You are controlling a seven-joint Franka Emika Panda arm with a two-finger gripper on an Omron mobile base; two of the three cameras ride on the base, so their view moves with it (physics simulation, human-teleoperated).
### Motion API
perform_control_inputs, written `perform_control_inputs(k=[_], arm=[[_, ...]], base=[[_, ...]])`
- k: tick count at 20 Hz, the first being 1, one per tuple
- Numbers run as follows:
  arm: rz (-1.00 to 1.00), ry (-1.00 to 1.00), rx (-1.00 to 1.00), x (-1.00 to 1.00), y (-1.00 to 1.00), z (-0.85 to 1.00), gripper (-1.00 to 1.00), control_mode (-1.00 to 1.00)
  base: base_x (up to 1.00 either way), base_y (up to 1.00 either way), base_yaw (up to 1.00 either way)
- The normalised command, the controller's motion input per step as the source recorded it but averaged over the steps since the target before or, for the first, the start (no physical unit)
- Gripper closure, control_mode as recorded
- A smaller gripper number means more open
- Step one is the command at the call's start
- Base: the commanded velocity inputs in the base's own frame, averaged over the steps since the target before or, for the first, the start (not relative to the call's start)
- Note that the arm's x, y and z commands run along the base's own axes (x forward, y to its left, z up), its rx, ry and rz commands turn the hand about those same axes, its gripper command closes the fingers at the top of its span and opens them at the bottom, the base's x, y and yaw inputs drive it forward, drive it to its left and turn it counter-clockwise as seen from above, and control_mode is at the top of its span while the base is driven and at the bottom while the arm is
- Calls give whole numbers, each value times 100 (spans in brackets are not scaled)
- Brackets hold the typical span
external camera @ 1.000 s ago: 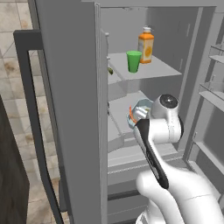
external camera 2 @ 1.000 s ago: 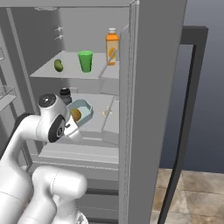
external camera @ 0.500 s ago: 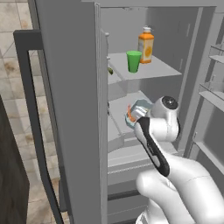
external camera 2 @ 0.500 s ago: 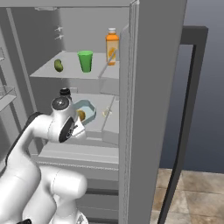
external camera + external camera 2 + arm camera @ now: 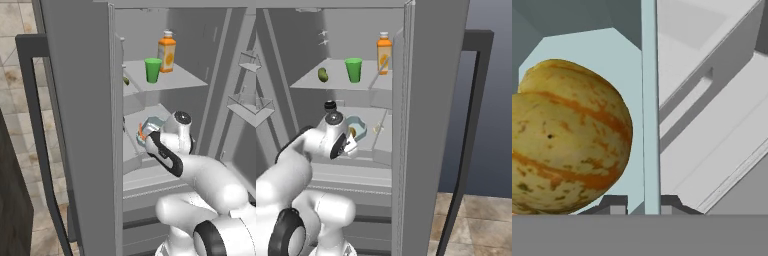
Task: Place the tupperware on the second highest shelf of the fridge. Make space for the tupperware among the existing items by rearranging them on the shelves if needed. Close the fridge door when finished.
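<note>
My gripper (image 5: 146,141) (image 5: 349,144) (image 5: 643,205) is shut on the thin wall of the pale blue-green tupperware (image 5: 151,126) (image 5: 359,127) (image 5: 650,100), with orange and yellow-green food inside. It holds the tub tilted, just above a lower shelf (image 5: 131,120) (image 5: 376,117) inside the open fridge (image 5: 75,100) (image 5: 431,125). The shelf above (image 5: 185,77) (image 5: 311,82) bears an orange juice bottle (image 5: 167,51) (image 5: 384,53), a green cup (image 5: 153,70) (image 5: 353,70) and a small green item (image 5: 126,80) (image 5: 323,75). I cannot tell which board is the second highest shelf.
Both fridge doors stand open, with long dark bar handles (image 5: 37,125) (image 5: 473,125). Door-side bins (image 5: 245,60) (image 5: 261,107) line the inner door. A pale drawer front (image 5: 712,100) lies under the held tub. Tiled floor (image 5: 471,225) shows beside the fridge.
My hand has edged a little deeper into the fridge with the tupperware still in its grip, and my forearm has risen higher. The items on the upper shelf have not moved.
</note>
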Motion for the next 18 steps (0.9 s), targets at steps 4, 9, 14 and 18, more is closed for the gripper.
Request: perform_control_inputs(k=[4, 9, 14, 18], arm=[[0, 0, 1, 41, 0, -14, 100, -100], [0, 0, 0, 33, 0, -23, 100, -100], [0, -2, 0, 28, 0, -28, 100, -100], [0, -2, 0, 33, 0, -30, 100, -100]], base=[[0, 0, 0], [0, 0, 0], [0, 0, 0], [0, 0, 0]])
